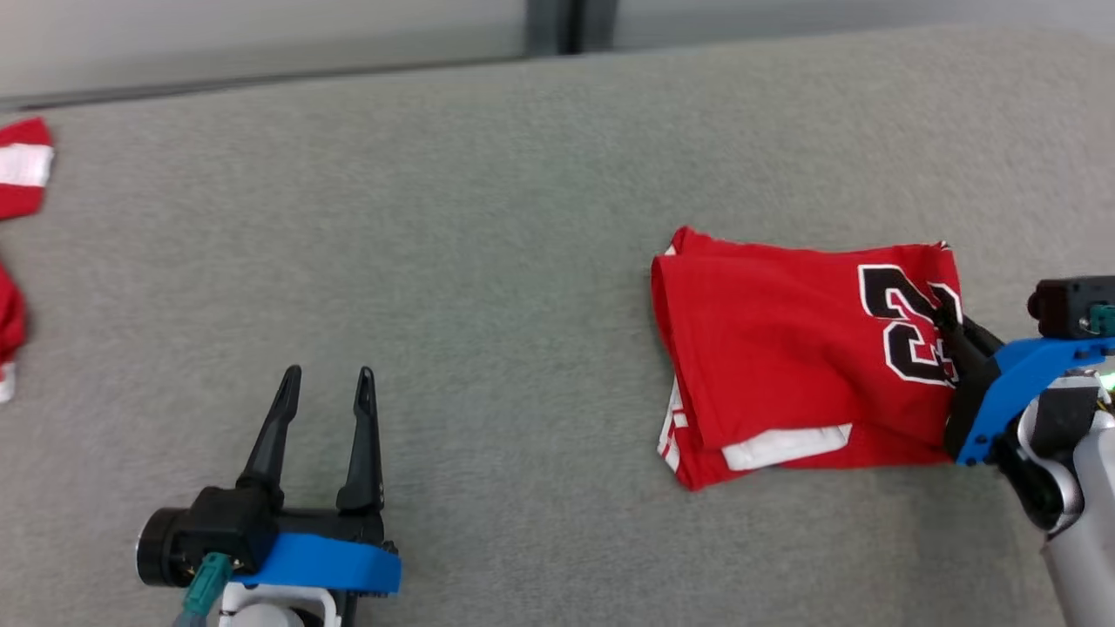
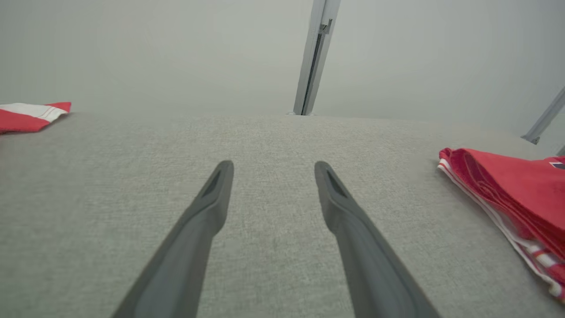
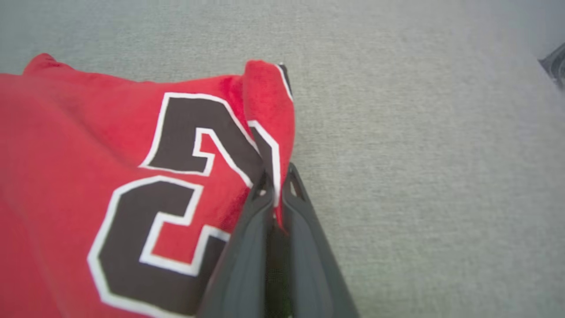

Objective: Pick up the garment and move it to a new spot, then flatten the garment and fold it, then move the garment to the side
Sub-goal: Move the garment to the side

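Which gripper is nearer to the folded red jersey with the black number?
The right. The right gripper is shut on the right edge of the jersey, pinching cloth beside the number. The left gripper is open over the grey surface, well to the jersey's left, not touching it.

Grey woven fabric surface (image 1: 488, 261), pale blank wall (image 2: 154, 53) behind, grey metal post (image 2: 314, 57) upright at its far edge

Cloth garment (image 1: 766, 357), matt woven table cover (image 1: 435, 218), matt end effector fingers (image 2: 194, 234), probably plastic
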Robot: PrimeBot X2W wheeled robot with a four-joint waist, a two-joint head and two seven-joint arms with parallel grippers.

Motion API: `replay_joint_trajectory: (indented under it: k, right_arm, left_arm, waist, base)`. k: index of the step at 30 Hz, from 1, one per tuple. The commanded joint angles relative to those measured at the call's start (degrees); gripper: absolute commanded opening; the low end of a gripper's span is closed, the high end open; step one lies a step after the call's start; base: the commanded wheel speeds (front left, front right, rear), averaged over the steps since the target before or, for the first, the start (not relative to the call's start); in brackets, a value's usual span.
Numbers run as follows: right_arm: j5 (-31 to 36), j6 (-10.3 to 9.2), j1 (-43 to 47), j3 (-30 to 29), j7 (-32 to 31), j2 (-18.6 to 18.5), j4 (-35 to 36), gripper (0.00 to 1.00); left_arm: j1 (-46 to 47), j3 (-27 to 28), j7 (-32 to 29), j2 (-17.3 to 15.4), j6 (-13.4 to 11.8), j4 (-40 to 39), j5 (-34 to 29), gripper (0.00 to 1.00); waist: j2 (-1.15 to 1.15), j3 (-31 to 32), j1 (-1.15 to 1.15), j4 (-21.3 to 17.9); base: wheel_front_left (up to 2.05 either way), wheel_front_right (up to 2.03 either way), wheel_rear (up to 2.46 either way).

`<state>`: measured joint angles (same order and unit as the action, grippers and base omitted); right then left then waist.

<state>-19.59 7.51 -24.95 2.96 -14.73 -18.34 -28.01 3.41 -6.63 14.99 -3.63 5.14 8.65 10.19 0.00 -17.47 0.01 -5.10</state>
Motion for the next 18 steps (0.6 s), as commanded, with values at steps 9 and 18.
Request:
replay_joint_trajectory:
  k: [9, 18]
  right_arm:
    - [1.0, -0.03, -4.3, -2.9, 5.2, 1.4, -1.8, 0.0]
    - [1.8, -0.03, -6.7, -3.0, 10.2, 3.4, -5.6, 0.0]
  left_arm:
    - [3.1, -1.1, -0.2, -3.1, 0.8, -2.3, -2.3, 1.0]
    - [4.6, -2.9, -2.9, -5.0, 1.1, -4.2, -2.7, 1.0]
  waist:
    - [0.0, -4.7, -0.01, -14.5]
    - [0.0, -7.2, -0.01, -19.2]
  base:
    - [0.0, 0.0, 0.0]
    - [0.0, 0.0, 0.0]
